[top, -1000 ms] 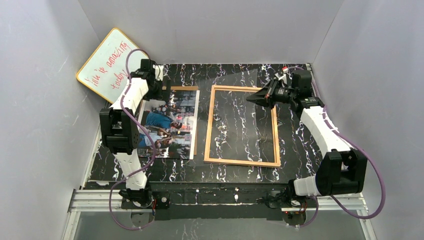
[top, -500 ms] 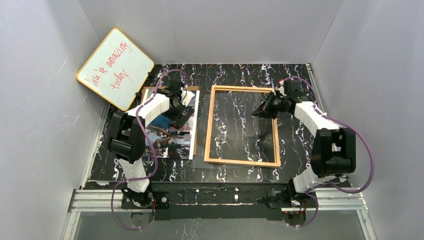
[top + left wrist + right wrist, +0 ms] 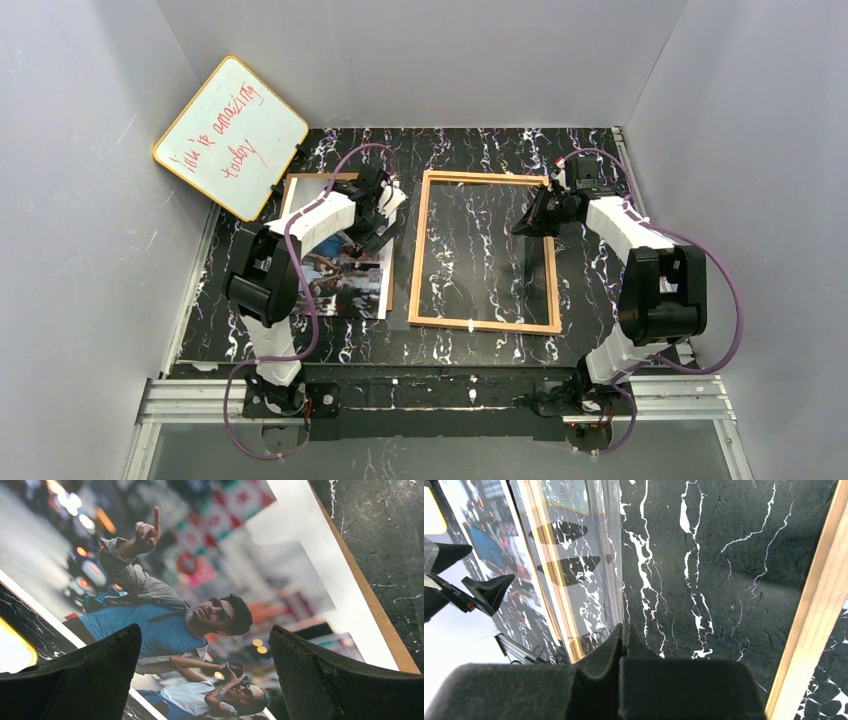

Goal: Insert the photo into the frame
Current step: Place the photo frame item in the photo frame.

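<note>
The photo [image 3: 350, 280] is lying on the table [image 3: 450, 145] at centre left, resting on a backing board [image 3: 380, 615]. The frame [image 3: 417, 250] is lying just right of it, at centre. The whiteboard [image 3: 230, 135] is standing at upper left, behind the photo.

The photo [image 3: 165, 630] is glossy paper catching glare, the board [image 3: 381, 616] matt brown, the frame [image 3: 483, 324] smooth pale wood, the clear pane [image 3: 574, 555] shiny and transparent, the bench [image 3: 470, 150] smooth black stone-look with white veins, and the fingers [image 3: 90, 680] of the left pincer [image 3: 204, 630] matt black.
</note>
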`<state>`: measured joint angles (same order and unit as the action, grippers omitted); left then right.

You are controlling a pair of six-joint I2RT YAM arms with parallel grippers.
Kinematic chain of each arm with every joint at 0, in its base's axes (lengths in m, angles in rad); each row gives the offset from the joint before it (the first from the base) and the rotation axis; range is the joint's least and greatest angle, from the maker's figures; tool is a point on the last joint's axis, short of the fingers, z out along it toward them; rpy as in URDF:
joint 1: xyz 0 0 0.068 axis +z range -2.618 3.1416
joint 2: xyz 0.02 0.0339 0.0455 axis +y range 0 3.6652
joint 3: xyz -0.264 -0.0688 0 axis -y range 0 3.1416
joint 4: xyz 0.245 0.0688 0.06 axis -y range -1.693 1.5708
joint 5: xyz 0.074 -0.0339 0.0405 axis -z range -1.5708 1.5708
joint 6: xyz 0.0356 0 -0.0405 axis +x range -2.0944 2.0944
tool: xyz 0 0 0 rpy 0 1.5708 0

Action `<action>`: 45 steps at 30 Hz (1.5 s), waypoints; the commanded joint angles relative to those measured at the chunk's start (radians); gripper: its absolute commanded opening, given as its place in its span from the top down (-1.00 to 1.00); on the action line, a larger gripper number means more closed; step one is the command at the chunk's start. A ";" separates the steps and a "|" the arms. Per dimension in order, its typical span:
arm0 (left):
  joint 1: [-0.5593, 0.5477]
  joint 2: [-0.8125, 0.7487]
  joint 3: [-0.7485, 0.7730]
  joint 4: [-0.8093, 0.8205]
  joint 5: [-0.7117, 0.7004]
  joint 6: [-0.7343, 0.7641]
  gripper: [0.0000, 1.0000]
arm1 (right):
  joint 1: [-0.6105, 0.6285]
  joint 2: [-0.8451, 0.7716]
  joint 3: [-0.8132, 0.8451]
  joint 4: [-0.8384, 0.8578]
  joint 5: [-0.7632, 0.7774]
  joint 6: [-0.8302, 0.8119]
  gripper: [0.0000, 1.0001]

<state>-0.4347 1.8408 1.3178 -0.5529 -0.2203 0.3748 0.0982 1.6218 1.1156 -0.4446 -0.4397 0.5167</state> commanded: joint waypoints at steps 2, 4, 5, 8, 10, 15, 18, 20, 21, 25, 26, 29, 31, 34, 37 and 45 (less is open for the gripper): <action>-0.015 0.009 0.030 -0.015 -0.032 0.016 -0.96 | -0.005 -0.068 -0.001 0.087 0.003 -0.086 0.97; -0.018 0.009 0.034 -0.016 -0.031 0.016 -0.96 | -0.005 -0.065 -0.003 0.104 0.013 -0.112 0.97; -0.020 0.008 0.035 -0.019 -0.032 0.016 -0.96 | -0.005 -0.056 0.003 0.101 0.021 -0.124 0.97; -0.022 0.008 0.040 -0.023 -0.028 0.015 -0.96 | -0.005 -0.016 0.051 0.060 0.037 -0.158 0.97; -0.024 0.007 0.043 -0.025 -0.029 0.016 -0.96 | -0.005 0.015 0.076 0.036 0.055 -0.150 0.97; -0.025 0.009 0.045 -0.030 -0.032 0.018 -0.96 | -0.005 0.055 0.084 0.045 0.031 -0.168 0.97; -0.026 0.006 0.045 -0.031 -0.030 0.019 -0.96 | -0.005 0.057 0.074 0.063 0.041 -0.194 0.97; -0.026 0.006 0.044 -0.032 -0.030 0.017 -0.96 | -0.005 0.061 0.081 0.055 0.078 -0.202 0.97; -0.026 0.005 0.043 -0.032 -0.028 0.016 -0.96 | -0.006 0.064 0.088 0.046 0.092 -0.207 0.97; -0.026 0.007 0.038 -0.031 -0.030 0.013 -0.96 | -0.005 0.069 0.111 0.032 0.125 -0.236 0.97; -0.026 0.005 0.036 -0.032 -0.030 0.015 -0.96 | -0.005 0.068 0.114 0.033 0.130 -0.245 0.97; -0.026 0.003 0.037 -0.032 -0.030 0.014 -0.96 | -0.006 0.075 0.129 0.032 0.136 -0.266 0.97; -0.026 0.003 0.036 -0.032 -0.030 0.013 -0.96 | -0.006 0.084 0.144 0.027 0.128 -0.270 0.97; -0.026 0.001 0.035 -0.033 -0.030 0.011 -0.96 | -0.005 0.102 0.174 0.015 0.121 -0.279 0.97; -0.026 -0.002 0.031 -0.034 -0.033 0.014 -0.96 | -0.005 0.113 0.197 0.006 0.120 -0.283 0.97; -0.026 -0.005 0.032 -0.036 -0.033 0.015 -0.96 | -0.007 0.127 0.220 -0.007 0.132 -0.279 0.97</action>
<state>-0.4549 1.8610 1.3365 -0.5552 -0.2451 0.3855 0.0975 1.7443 1.2865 -0.4473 -0.3180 0.2539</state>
